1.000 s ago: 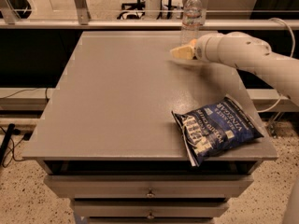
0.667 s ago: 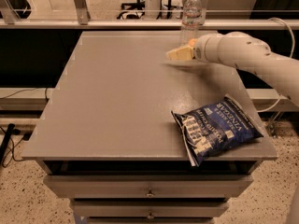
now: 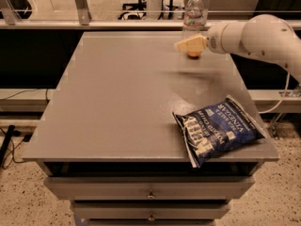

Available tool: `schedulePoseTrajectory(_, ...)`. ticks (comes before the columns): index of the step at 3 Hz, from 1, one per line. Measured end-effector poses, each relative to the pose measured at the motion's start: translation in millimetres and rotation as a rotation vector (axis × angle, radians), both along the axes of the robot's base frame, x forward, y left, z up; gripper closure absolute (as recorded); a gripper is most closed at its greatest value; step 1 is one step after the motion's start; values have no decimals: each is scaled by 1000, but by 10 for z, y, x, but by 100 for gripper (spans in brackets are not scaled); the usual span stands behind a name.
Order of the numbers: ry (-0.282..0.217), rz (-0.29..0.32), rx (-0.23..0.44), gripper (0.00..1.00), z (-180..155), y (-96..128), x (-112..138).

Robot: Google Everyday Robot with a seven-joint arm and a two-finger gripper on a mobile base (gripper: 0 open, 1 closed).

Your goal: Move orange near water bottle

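Observation:
The orange (image 3: 193, 54) shows as a small orange patch at the far right of the grey table (image 3: 117, 93), just under my gripper. My gripper (image 3: 187, 44), cream-coloured on a white arm reaching in from the right, sits right over the orange, which it mostly hides. The water bottle (image 3: 193, 11), clear with a white cap, stands upright at the table's far edge, directly behind the gripper and the orange and a short way from them.
A blue chip bag (image 3: 216, 128) lies at the table's front right corner, partly over the edge. Drawers (image 3: 150, 192) are under the tabletop. A metal rail (image 3: 117, 23) runs behind the table.
My gripper has risen a little, up off the table. The orange now peeks out beneath it.

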State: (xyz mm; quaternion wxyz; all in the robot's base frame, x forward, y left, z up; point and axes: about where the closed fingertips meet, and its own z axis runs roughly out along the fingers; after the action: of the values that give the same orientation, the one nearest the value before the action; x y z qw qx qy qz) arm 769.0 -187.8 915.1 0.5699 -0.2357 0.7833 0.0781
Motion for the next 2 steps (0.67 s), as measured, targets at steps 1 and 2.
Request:
schedulePoseTrajectory(1, -3, 73, -2, 0, 352, -227, -269)
schedulePoseTrajectory(2, 20, 124, -19, 0, 600, -553, -697)
